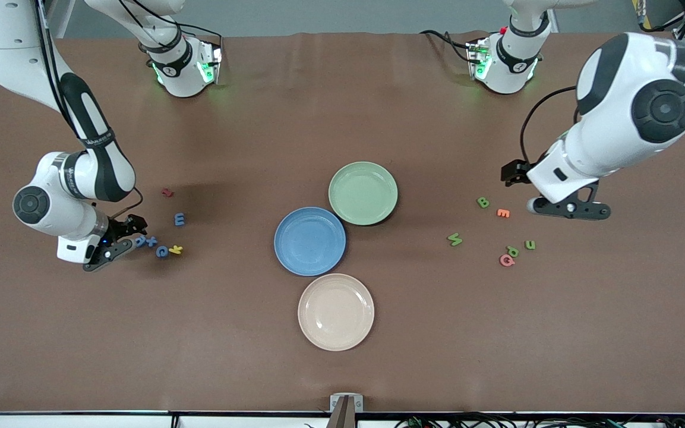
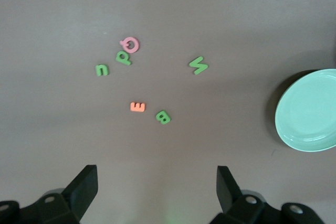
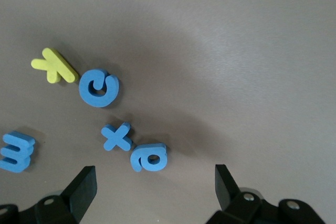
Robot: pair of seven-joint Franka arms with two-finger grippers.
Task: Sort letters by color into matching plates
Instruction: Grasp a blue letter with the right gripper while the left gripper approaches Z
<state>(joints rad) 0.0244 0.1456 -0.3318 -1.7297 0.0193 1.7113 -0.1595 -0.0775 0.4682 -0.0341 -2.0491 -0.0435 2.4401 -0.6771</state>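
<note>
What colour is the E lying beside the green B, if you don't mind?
Orange; the E beside the B shows best in the left wrist view.

Open right gripper over 4 blue letters, with a yellow letter touching the blue G

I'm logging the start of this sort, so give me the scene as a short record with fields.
plates: blue plate, green plate and beige plate, all without letters
blue letters: four on the table, under the right gripper
green letters: four on the table near the left gripper
grippers: both open, holding nothing
</note>
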